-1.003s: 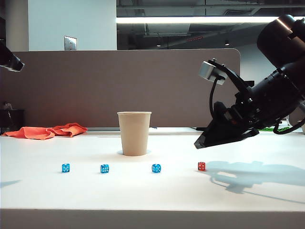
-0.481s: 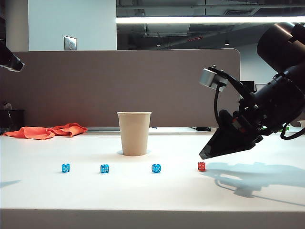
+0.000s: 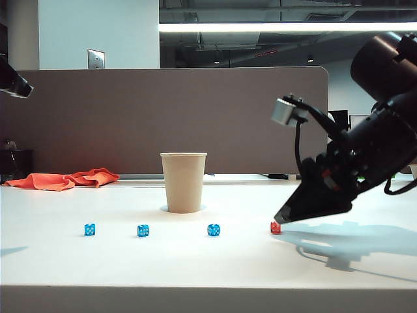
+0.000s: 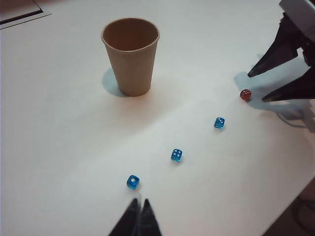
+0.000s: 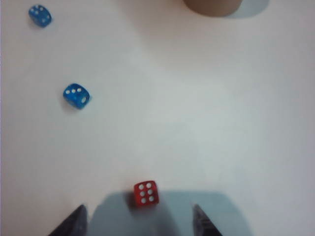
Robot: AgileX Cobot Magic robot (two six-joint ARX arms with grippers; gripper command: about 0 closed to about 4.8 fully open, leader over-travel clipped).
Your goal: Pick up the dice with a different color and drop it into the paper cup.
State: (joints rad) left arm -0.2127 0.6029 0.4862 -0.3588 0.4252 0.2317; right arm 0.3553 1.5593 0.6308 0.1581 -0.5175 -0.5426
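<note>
right gripper (image 5: pixel 138 221): angled down, jaws spread by red die (image 5: pixel 145 193) | left gripper (image 4: pixel 139 221): raised, seemingly pressed together

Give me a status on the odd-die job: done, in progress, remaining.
Done: nothing. The red die sits on the table and the paper cup looks empty in the left wrist view. In progress: the right hand is open, low beside the die. The left hand is shut, idle. Remaining: grasp, carry, drop.

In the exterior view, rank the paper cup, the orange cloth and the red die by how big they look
1. orange cloth, widest, though farther back
2. paper cup, tallest
3. red die, by far the smallest
</note>
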